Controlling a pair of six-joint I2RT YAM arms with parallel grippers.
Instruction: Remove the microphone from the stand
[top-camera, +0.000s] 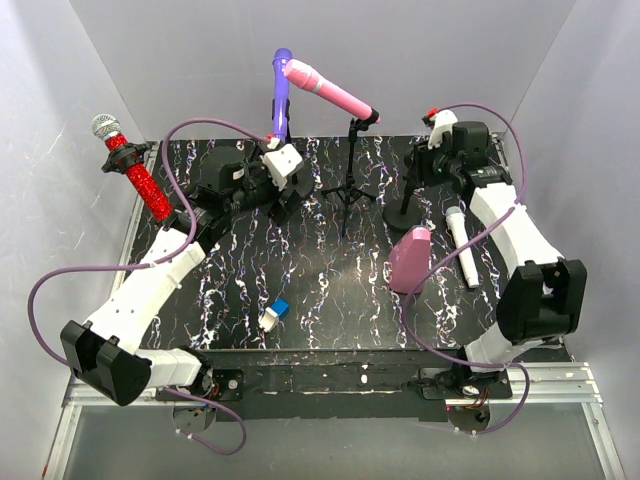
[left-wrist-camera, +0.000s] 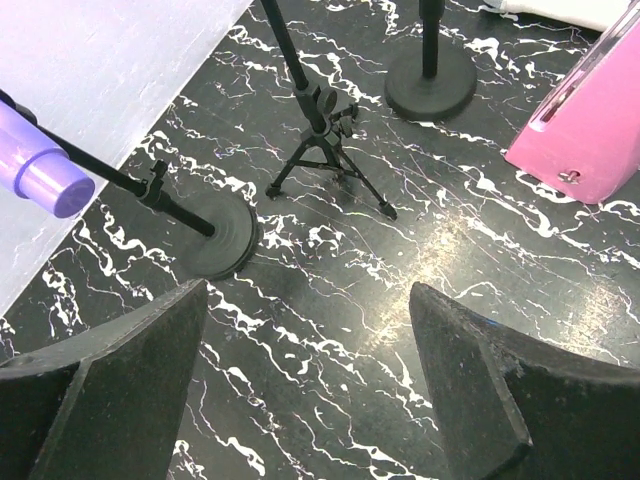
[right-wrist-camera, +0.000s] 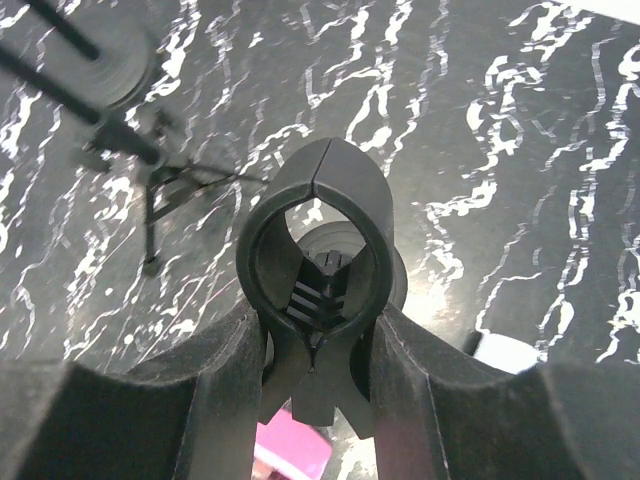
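Observation:
A white microphone (top-camera: 462, 245) lies flat on the black marble table, right of an empty black stand with a round base (top-camera: 405, 212). My right gripper (top-camera: 432, 158) is shut on that stand's empty clip (right-wrist-camera: 318, 215), its fingers (right-wrist-camera: 225, 370) pressing the clip's handles; a white end of the microphone (right-wrist-camera: 505, 352) shows below. Three other microphones sit in stands: red glitter (top-camera: 135, 172), purple (top-camera: 281, 85) and pink (top-camera: 330, 90), the pink on a tripod (top-camera: 348, 195). My left gripper (top-camera: 283, 170) is open and empty over bare table (left-wrist-camera: 308, 295), near the purple microphone (left-wrist-camera: 40, 165).
A pink wedge-shaped object (top-camera: 410, 258) stands in front of the empty stand and shows in the left wrist view (left-wrist-camera: 590, 120). A small blue and white piece (top-camera: 273, 316) lies near the front edge. White walls enclose the table. Purple cables loop from both arms.

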